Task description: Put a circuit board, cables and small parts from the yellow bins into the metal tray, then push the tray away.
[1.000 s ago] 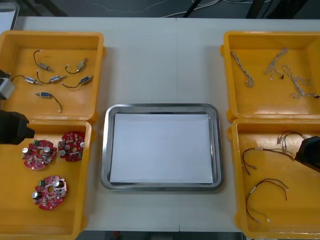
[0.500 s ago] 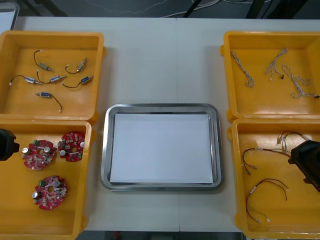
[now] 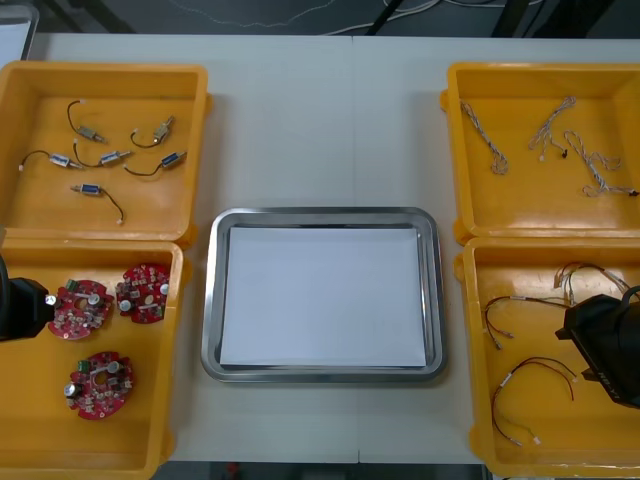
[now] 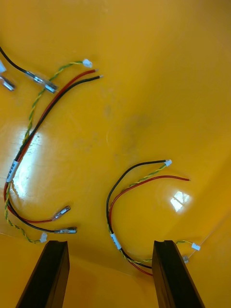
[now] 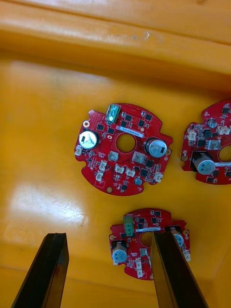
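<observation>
The light worktop (image 3: 330, 120) carries four yellow bins (image 3: 105, 68), two at each side, with the metal tray (image 3: 212, 300) between them, white inside. The left gripper (image 5: 108, 238) hangs over the near left bin (image 3: 30, 430), fingers (image 5: 50, 269) spread wide and holding nothing, above three round red circuit boards (image 5: 125, 149); one board lies partly between the fingers. The right gripper (image 4: 109, 243) hangs over the near right bin (image 3: 600, 440), fingers likewise apart and empty, above red, black and yellow cables (image 4: 139, 192). Pale twisted cables (image 3: 495, 150) lie in the far right bin (image 3: 520, 215), small metal parts (image 3: 100, 160) in the far left bin (image 3: 150, 215).
</observation>
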